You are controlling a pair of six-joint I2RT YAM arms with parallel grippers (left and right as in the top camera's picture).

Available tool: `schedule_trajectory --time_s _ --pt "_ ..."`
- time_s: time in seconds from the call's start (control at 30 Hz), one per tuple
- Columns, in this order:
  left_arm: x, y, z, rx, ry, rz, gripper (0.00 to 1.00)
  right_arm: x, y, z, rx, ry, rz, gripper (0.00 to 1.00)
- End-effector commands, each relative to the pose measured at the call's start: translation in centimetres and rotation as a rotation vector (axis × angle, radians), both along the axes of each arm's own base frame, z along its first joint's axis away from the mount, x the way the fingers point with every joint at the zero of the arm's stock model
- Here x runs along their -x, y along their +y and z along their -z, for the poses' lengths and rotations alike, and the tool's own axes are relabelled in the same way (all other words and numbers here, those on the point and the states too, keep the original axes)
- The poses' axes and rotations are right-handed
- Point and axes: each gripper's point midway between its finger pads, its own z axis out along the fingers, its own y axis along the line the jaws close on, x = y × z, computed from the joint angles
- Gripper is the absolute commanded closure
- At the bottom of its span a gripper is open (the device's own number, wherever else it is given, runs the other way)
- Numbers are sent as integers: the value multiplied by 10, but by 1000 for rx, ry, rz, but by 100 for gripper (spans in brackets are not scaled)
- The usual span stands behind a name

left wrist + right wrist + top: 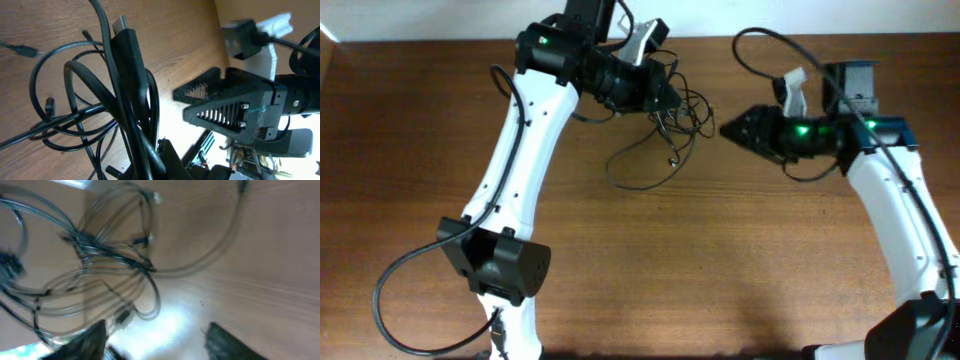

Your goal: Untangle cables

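The cables (678, 112) are bunched in a loose knot at the far middle of the wooden table (620, 280). They are clamped at their upper side by the left gripper (665, 98), whose jaws are closed on the strands.

From the knot, one long strand (630, 168) is trailed toward the near side in an open loop, and a small plug end (672, 160) is seen just beside that loop. The right gripper (728, 128) is held just right of the knot, apart from it and pointed at it.

In the overhead view the right gripper's tip looks like a single point. In the right wrist view its two fingers (90, 340) are shown spread, with bare table between them and nothing held. There the cables (115, 265) are blurred, and one strand is run out to a plug (242, 186) at the top edge.

In the left wrist view several strands of the cables (75, 115) are seen beside one long black plug (131, 70). The toothed right gripper (181, 102) is shown beyond the knot, not touching it.

The table's far edge and a pale wall (420, 20) lie close behind the knot. Broad bare wood is left on its near side, between the two arms.
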Motion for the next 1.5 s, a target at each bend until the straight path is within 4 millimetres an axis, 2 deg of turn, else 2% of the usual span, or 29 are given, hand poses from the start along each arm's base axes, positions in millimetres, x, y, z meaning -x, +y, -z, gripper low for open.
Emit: schedule_trajectory --time_s 0.0,0.07,0.13,0.17,0.2,0.27,0.3,0.37,0.43,0.5,0.57,0.63,0.67,0.73,0.77,0.9,0.97,1.0,1.03,1.07,1.1,1.13,1.2,1.23,1.27,1.3,1.33,1.4,1.47 --pt "2 -3 -9 12 -31 16 100 -6 31 5 -50 95 43 33" --pt "3 -4 -9 13 -30 17 100 -14 54 26 -55 149 36 36" --pt "3 -4 -9 13 -30 17 100 -23 74 50 -59 170 10 47" --pt "3 -4 -9 13 -30 17 100 -29 77 62 -40 168 16 57" --pt "3 -4 -9 12 -30 17 100 -34 73 74 -1 170 37 73" --pt "1 -1 -9 12 -30 11 100 -35 67 80 43 157 45 96" --pt "-2 4 -9 12 -30 -3 100 -32 59 85 61 170 40 96" --pt "-20 35 -9 9 -31 -77 100 -17 32 91 117 202 12 96" --pt "-40 70 1 -77 -53 -181 96 -4 7 77 152 180 -5 96" --pt "-57 108 19 -250 -81 -303 86 13 -17 44 183 102 -12 96" --pt "-59 133 32 -395 -82 -373 74 31 -43 12 238 53 60 96" --pt "-53 157 43 -533 -59 -422 72 54 -72 -10 339 24 155 96" --pt "-50 166 46 -584 -49 -436 73 59 -73 -13 348 20 161 96" --pt "-42 168 50 -610 -29 -416 79 66 -66 -10 343 49 141 96" --pt "-42 168 50 -615 -40 -397 78 66 -53 -8 335 53 116 96" --pt "-44 172 49 -625 -61 -373 69 51 31 -13 268 -18 34 96" --pt "-42 172 50 -628 -53 -370 69 41 45 1 295 2 68 96" --pt "-42 172 50 -627 -54 -370 76 35 53 15 304 23 53 96" --pt "-42 172 50 -626 -55 -370 77 33 54 28 317 54 48 87" --pt "-42 171 50 -621 -53 -368 77 31 52 40 336 82 39 39" --pt "-41 168 50 -612 -52 -362 75 27 39 49 359 100 45 1" --pt "-40 165 50 -610 -53 -354 72 24 26 49 366 108 66 1" --pt "-36 149 51 -609 -62 -318 67 17 -39 54 374 200 216 1" --pt "-30 134 53 -612 -61 -282 66 19 -70 57 375 228 240 1" --pt "-23 119 61 -619 -50 -239 66 22 -88 59 387 244 256 1" --pt "-11 93 76 -593 -22 -167 66 26 -106 62 399 265 279 1" --pt "-4 71 89 -555 -8 -113 67 27 -112 62 407 263 275 1" --pt "1 46 115 -539 0 -79 67 30 -114 65 423 273 269 1" --pt "8 36 146 -540 64 -117 70 32 -113 66 425 283 261 1"
